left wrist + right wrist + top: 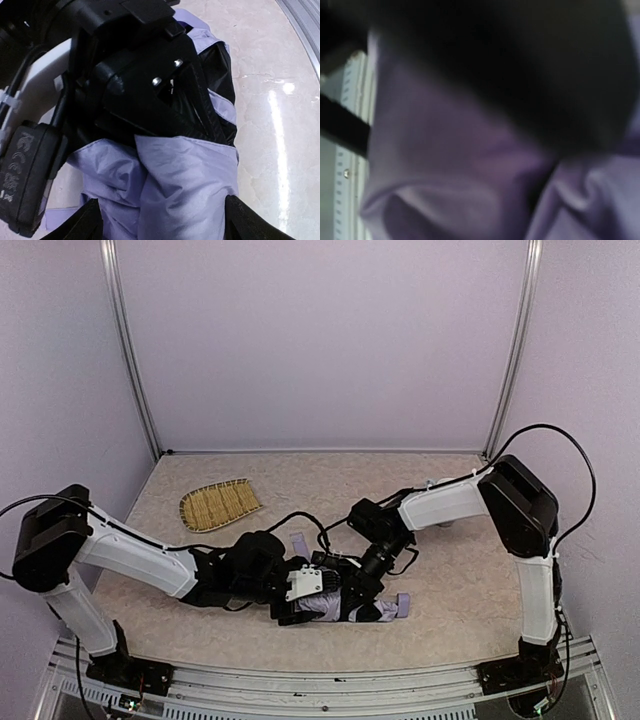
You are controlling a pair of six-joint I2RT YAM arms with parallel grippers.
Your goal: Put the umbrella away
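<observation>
The umbrella [330,606] lies folded on the table near the front edge, a bundle of lavender fabric with black folds, its small lavender handle [403,602] pointing right. My left gripper [300,605] is on its left part. In the left wrist view the two black fingers [75,225] flank the lavender canopy [185,185], and the gripper [162,220] is still wide open, closing on it. My right gripper [362,590] sits on the umbrella just beyond; its black body [140,75] fills the top of that view. The right wrist view shows blurred lavender fabric [470,165], a large black shape and the metal rail; its fingers are hidden.
A woven straw tray [218,504] lies at the back left of the table. A loose lavender strap [298,540] sticks out behind the umbrella. The metal front rail [320,680] runs just in front of it. Walls enclose the table [450,580] on three sides.
</observation>
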